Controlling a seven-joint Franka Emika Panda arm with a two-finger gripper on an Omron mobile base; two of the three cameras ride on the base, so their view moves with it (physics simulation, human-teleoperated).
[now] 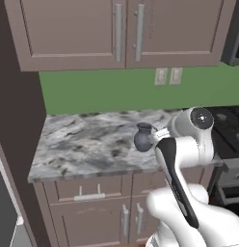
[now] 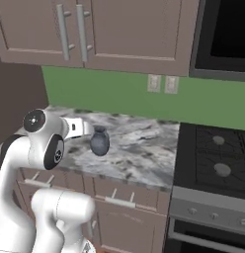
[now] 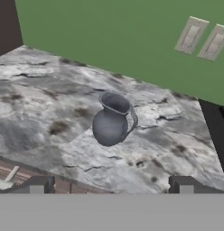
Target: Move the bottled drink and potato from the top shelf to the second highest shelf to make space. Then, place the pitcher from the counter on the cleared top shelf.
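Note:
The pitcher (image 1: 143, 137) (image 2: 100, 141) (image 3: 111, 122), dark blue-grey with a flared lip and a side handle, stands upright on the marbled counter (image 1: 87, 144) (image 2: 139, 148) (image 3: 41, 99). My gripper (image 3: 111, 182) is open, with its two dark fingertips (image 3: 39, 184) spread wide and nothing between them. It hangs short of the pitcher, above the counter's front edge and pointing at the pitcher. In the base views my white hand sits right beside the pitcher. The bottled drink, the potato, the top shelf and the second highest shelf are out of view.
A black stove (image 2: 218, 158) adjoins the counter on the right, with a microwave (image 2: 228, 29) above it. Upper cabinets (image 1: 121, 29) hang over the counter. Two wall outlets (image 3: 202, 38) sit on the green wall. A dark tall panel (image 1: 15, 120) bounds the left.

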